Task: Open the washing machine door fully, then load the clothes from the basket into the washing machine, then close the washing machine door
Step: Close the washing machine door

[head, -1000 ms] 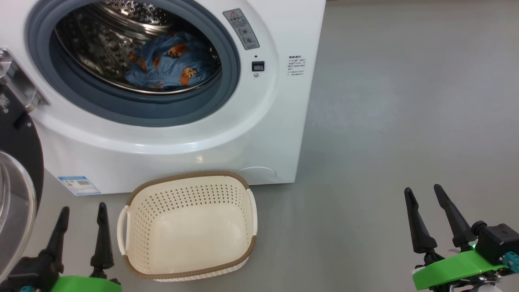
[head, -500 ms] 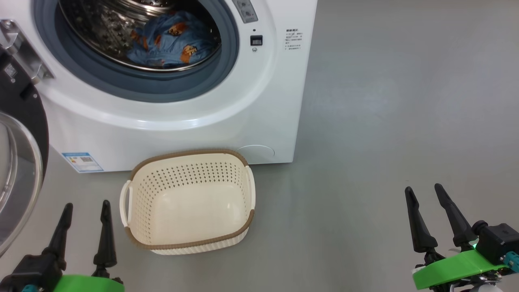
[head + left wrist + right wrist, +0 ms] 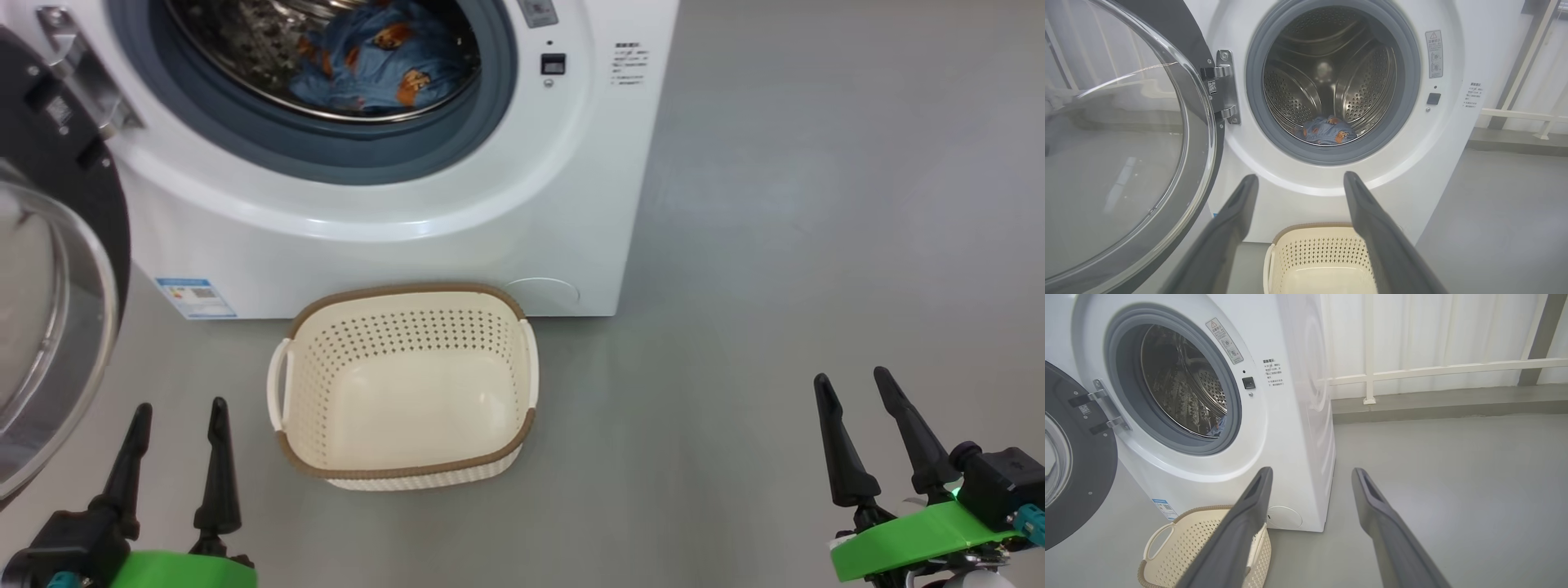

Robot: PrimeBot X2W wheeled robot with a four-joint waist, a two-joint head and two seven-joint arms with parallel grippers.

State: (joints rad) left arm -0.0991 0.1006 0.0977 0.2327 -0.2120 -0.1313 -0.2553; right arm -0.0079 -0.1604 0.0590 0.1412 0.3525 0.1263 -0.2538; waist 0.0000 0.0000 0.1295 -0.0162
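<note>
Big white boxy front-loading washing machine (image 3: 424,237) at the upper left of the head view, on a grey floor (image 3: 800,245). Large round washing machine door (image 3: 49,310), glossy black frame around a bulging clear glass bowl, swung wide open on a steel hinge (image 3: 1224,87) at the machine's left side. Blue garment (image 3: 371,57) with orange cartoon prints, crumpled low in the perforated steel drum (image 3: 1372,77), behind the grey-blue rubber ring (image 3: 326,159). Small rounded-rectangular cream plastic basket (image 3: 408,335) with perforated sides, brown woven-look rim and white side handles, upright on the floor just in front of the machine's lower front, near the blue label sticker (image 3: 196,298); smooth inner bottom in plain sight. Left gripper (image 3: 181,403) at lower left, just beside the basket and apart from it, two long dark fingers spread, grasping nothing. Right gripper (image 3: 851,374) at lower right, well apart from basket and machine, fingers likewise parted, grasping nothing. Compared with half a second earlier: whole scene shifted rightward and slightly upward in the head view, hence a camera move; more of the door in frame; basket unchanged against the machine, garment unchanged in the drum, both grippers at the same spots with the same spread.
</note>
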